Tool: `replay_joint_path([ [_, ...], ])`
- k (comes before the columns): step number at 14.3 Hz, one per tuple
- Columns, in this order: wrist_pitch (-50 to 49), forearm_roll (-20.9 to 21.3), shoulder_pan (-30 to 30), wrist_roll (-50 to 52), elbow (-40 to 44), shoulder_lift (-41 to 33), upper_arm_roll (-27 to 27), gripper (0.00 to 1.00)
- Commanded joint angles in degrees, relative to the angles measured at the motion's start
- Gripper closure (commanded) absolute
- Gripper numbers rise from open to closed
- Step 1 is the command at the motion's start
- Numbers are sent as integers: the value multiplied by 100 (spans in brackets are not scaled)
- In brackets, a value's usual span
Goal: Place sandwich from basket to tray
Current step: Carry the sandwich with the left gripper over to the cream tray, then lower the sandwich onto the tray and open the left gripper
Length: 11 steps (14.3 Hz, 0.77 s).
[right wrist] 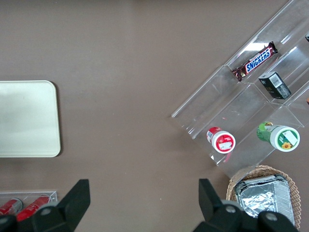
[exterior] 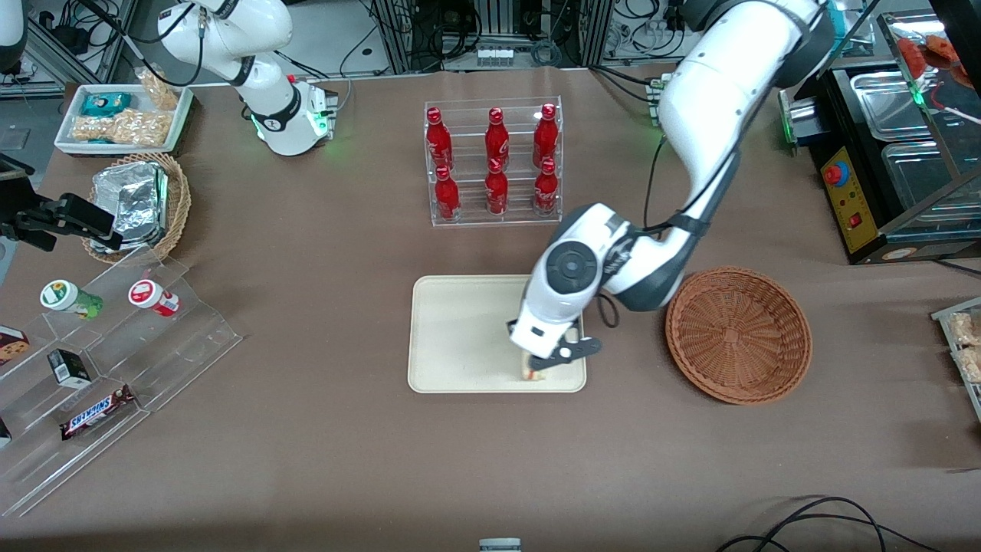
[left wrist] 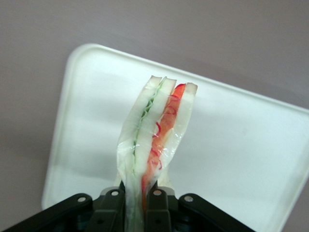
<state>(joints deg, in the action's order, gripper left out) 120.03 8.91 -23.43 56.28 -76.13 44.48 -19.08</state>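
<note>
My left gripper (exterior: 541, 369) is shut on the sandwich (left wrist: 157, 130), a wedge of white bread with green and orange-red filling in clear wrap. It holds the sandwich low over the cream-beige tray (exterior: 460, 337), near the tray's corner nearest the front camera and the basket. Only the sandwich's tip (exterior: 532, 375) shows below the fingers in the front view. The tray (left wrist: 96, 96) lies under the sandwich in the left wrist view. The reddish-brown wicker basket (exterior: 738, 334) stands beside the tray toward the working arm's end and holds nothing.
A clear rack of red bottles (exterior: 494, 162) stands farther from the front camera than the tray. A tan basket of foil packets (exterior: 138, 203), a white snack tray (exterior: 123, 116) and a clear stepped shelf (exterior: 107, 368) lie toward the parked arm's end.
</note>
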Motion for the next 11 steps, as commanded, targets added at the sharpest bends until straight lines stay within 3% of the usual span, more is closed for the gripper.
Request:
replay_joint_path([
  [1,142,102,-354,-3,371,359,10,89],
  [6,513,59,-574,137,379,667,10,86],
  [9,513,59,-583,322,379,729,10,78],
  [10,513,59,-575,400,379,720,10,53],
  [11,504,59,-575,636,379,685,10,1],
])
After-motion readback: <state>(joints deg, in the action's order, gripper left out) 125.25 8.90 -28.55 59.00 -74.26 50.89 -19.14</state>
